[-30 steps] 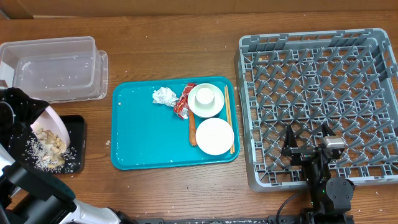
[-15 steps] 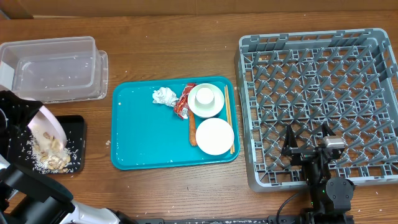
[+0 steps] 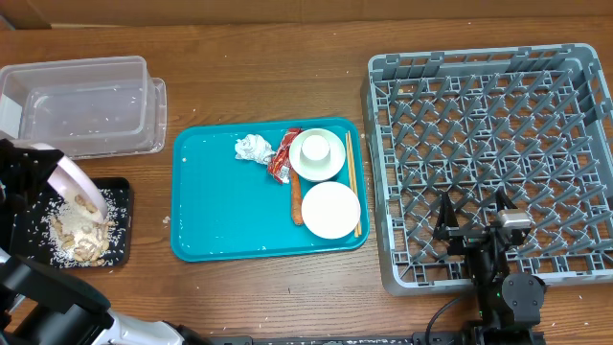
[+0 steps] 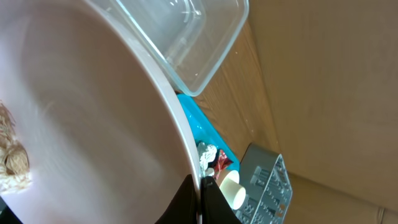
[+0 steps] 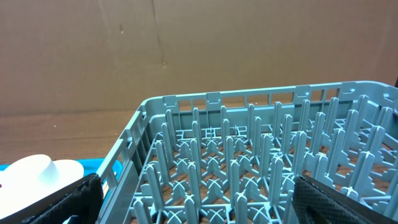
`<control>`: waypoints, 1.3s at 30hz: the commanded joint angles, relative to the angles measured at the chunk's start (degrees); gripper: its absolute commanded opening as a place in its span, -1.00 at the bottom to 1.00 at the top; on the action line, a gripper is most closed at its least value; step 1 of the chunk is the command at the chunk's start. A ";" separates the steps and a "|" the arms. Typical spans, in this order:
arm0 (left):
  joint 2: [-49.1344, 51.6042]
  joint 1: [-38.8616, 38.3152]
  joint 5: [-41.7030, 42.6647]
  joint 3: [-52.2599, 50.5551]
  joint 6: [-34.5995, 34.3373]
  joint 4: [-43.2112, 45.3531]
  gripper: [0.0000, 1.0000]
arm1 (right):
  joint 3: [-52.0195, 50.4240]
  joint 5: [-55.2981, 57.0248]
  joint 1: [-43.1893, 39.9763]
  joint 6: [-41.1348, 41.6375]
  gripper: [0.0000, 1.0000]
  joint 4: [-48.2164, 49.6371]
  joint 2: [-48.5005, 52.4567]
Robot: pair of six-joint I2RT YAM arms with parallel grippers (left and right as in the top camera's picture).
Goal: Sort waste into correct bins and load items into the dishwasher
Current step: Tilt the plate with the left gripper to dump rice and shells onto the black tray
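My left gripper (image 3: 40, 172) is shut on the rim of the large white plate (image 3: 75, 180), which is tilted steeply over the black tray (image 3: 120, 192). Rice and beige scraps (image 3: 79, 235) lie piled on that tray; a few scraps (image 4: 12, 163) still cling to the plate (image 4: 87, 124). The paper ball (image 3: 254, 149), red wrapper (image 3: 283, 158), carrot stick (image 3: 296, 201), cup in a bowl (image 3: 317, 153), small plate (image 3: 330, 209) and chopsticks (image 3: 351, 172) lie on the teal tray (image 3: 206, 211). My right gripper (image 3: 474, 230) is open and empty over the grey rack's (image 3: 488, 125) front edge.
The clear tub (image 3: 86, 101) stands behind the black tray, beside the teal tray. Stray rice grains lie on the table round the black tray. The rack's upright pegs (image 5: 249, 162) fill the right wrist view between the open fingers (image 5: 205, 208).
The plate has tipped steeper over the black tray, and the scraps have slid off it onto the tray. The right arm has not moved.
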 commanded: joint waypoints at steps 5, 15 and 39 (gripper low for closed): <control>0.15 3.19 -0.42 -0.20 -1.44 0.57 -0.92 | -0.59 0.17 0.02 -0.39 1.00 0.33 -0.09; 0.92 3.93 5.64 -0.20 3.82 1.84 -0.92 | -0.59 0.17 0.02 -0.39 1.00 0.33 -0.09; 0.90 5.09 13.66 -0.20 10.01 -1.60 -0.92 | -0.59 0.17 0.02 -0.39 1.00 0.33 -0.09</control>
